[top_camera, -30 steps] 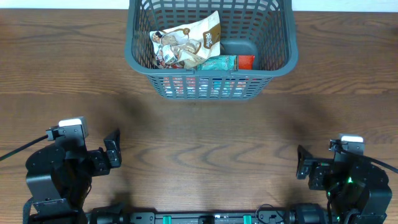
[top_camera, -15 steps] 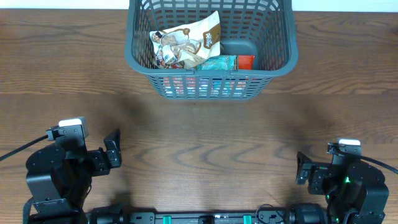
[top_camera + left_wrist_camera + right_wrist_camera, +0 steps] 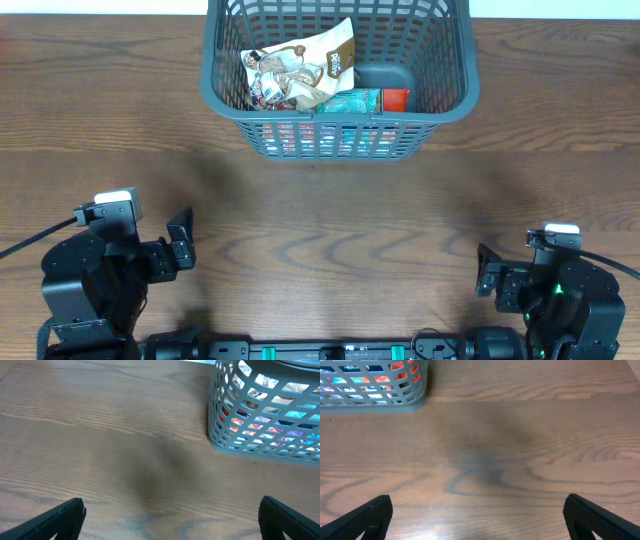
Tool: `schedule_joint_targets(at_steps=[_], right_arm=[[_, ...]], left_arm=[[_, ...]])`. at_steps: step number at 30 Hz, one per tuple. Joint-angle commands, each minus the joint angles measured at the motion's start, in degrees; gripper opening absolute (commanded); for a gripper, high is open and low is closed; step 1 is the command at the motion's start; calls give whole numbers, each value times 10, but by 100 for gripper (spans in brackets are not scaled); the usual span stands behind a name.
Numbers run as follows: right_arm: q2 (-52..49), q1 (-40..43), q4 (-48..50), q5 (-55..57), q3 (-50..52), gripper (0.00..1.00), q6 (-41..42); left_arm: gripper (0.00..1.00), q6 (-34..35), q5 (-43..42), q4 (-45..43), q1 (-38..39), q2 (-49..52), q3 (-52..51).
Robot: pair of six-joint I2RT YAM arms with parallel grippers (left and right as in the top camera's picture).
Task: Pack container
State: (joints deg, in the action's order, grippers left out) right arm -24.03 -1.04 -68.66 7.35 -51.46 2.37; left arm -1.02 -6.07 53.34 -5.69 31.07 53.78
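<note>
The dark grey slotted container (image 3: 452,92) stands at the far middle of the wooden table. Inside lie a white and brown snack bag (image 3: 300,68), a teal packet (image 3: 352,101) and a red packet (image 3: 396,99). The container also shows at the top right of the left wrist view (image 3: 225,425) and the top left of the right wrist view (image 3: 380,395). My left gripper (image 3: 170,520) is open and empty near the front left edge. My right gripper (image 3: 480,515) is open and empty near the front right edge. Both are far from the container.
Bare wood-grain table (image 3: 320,220) stretches between the arms and the container. The arm bases (image 3: 90,280) (image 3: 560,295) sit at the front edge. No loose packets show on the table.
The right arm has drawn back slightly toward the front edge since a second ago. The left arm and the container's contents have not moved.
</note>
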Motion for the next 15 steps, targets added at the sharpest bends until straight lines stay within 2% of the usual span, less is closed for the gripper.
schedule_joint_targets(at_steps=[1, 3, 8, 15], right_arm=[[9, -6, 6, 7, 4, 99, 7], [23, -6, 14, -20, 5, 99, 8], [83, -5, 106, -53, 28, 99, 8], [144, -6, 297, -53, 157, 99, -3]], left_arm=[[99, 9, -8, 0, 0, 1, -2], [99, 9, -8, 0, 0, 1, -2], [99, 9, -8, 0, 0, 1, -2], [99, 9, -8, 0, 0, 1, -2]])
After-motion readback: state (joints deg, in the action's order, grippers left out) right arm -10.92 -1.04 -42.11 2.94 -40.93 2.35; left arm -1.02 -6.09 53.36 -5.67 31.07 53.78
